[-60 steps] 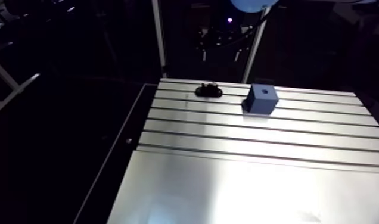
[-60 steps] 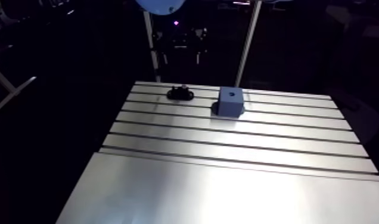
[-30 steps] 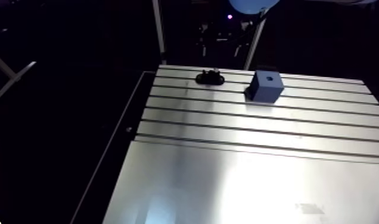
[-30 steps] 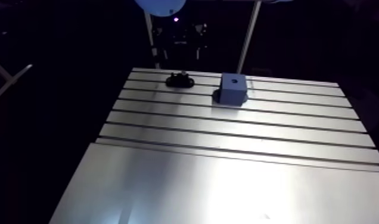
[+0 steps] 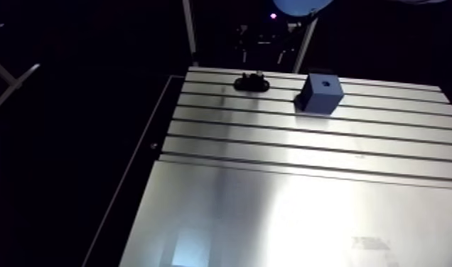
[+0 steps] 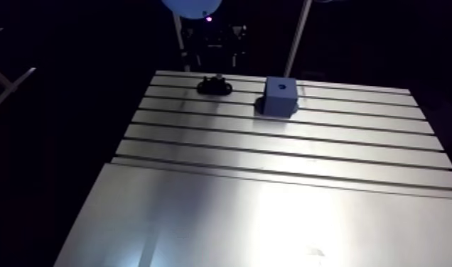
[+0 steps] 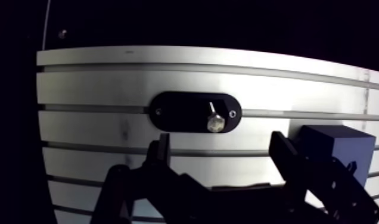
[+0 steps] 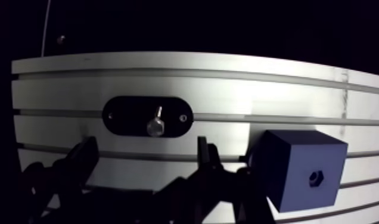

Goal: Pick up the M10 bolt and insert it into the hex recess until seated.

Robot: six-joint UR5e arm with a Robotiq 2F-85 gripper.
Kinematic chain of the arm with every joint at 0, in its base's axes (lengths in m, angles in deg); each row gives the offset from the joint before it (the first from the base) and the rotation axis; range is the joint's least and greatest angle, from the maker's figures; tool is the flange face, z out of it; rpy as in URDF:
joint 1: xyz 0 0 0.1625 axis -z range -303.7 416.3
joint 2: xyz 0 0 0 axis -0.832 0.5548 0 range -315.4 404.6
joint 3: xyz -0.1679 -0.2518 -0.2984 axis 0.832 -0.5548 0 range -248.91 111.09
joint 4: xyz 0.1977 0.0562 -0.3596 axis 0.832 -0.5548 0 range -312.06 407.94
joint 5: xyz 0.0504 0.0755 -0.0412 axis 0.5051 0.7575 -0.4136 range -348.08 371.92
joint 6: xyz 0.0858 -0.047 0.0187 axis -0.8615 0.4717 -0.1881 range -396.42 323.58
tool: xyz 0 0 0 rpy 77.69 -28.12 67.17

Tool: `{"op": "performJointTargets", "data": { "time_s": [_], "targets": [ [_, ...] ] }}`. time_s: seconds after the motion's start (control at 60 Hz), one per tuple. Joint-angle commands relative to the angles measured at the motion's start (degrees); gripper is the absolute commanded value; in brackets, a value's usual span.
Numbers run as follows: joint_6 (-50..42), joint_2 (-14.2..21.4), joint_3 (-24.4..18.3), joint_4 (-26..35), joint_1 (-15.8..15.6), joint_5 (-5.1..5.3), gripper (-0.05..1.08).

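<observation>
While the gripper gapes wide, bolt stands just ahead, on black plate

The room around the table is dark, and in the arm view its bare aluminium throws back a broad patch of glare at the near end, with the slots showing as thin dark lines. The blue block drops a small shadow at its base. In the wrist view the gripper is a black silhouette against the bright top, and the straight slots bow into curves.
</observation>
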Motion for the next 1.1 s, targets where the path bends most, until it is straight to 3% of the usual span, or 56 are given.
{"op": "performJointTargets", "data": {
  "time_s": [0.017,0.5,1.1],
  "targets": [
    [-1.78,-0.49,-0.07,-0.14,-0.02,0.08,0.21],
    [-1.88,-2.34,0.20,-0.23,-0.01,-0.32,0.38],
    [-1.79,-2.98,-0.07,-1.02,0.00,-0.33,0.43]
  ]
}}
